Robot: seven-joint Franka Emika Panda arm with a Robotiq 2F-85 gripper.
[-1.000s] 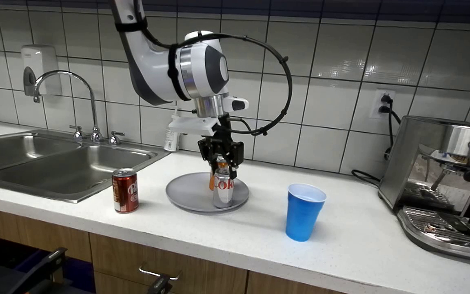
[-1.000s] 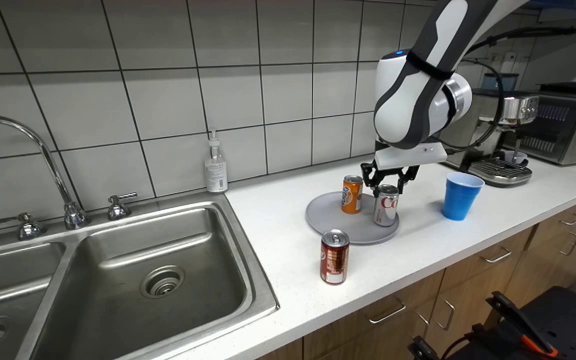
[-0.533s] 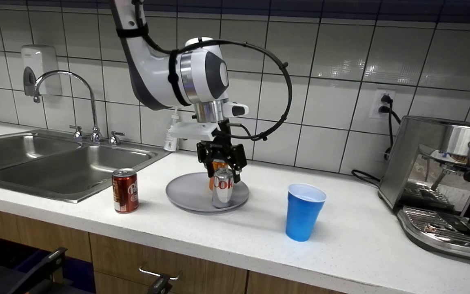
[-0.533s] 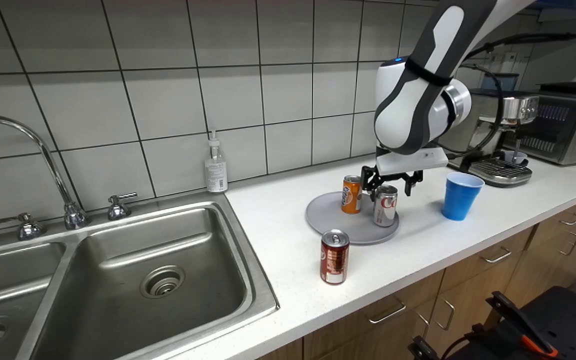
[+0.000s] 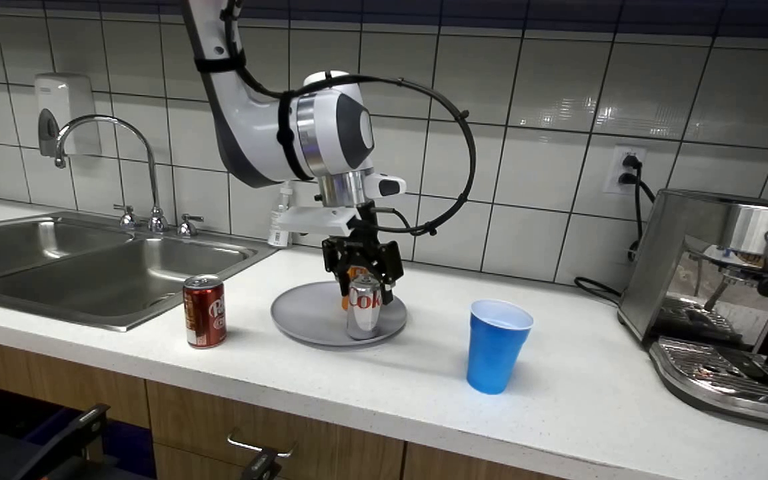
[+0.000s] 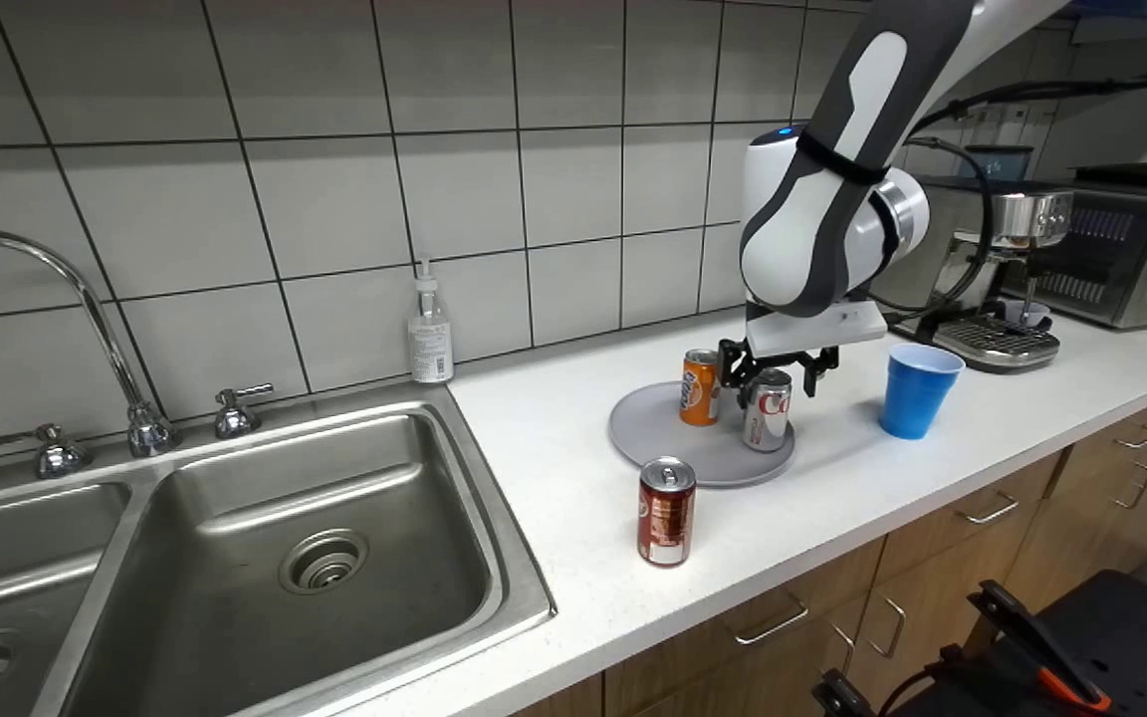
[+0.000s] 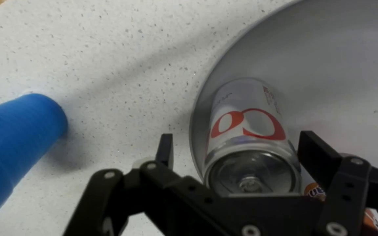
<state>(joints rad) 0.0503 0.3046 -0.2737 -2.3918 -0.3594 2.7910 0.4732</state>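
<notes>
A silver Diet Coke can [image 5: 363, 319] stands upright on a grey plate [image 5: 304, 312]; the wrist view shows the same can [image 7: 246, 98] from above. My gripper [image 7: 237, 146] is open around its top, pointing down. One finger [image 7: 166, 149] has a clear gap to the can; the opposite finger is very close to it, and I cannot tell if they touch. Behind that finger is an orange Fanta can [image 6: 699, 390], also on the plate and partly hidden by the gripper in an exterior view.
A red Dr Pepper can [image 5: 205, 312] stands on the counter beside the plate, towards the sink [image 6: 325, 518]. Across from it is a blue cup [image 5: 497, 350]. An espresso machine [image 5: 724, 293] stands further along, and a soap bottle [image 6: 430, 344] is by the tiled wall.
The jaws have spread wider than a second ago, and the gripper has come down slightly around the Diet Coke can. Cans, plate and cup stand where they were.
</notes>
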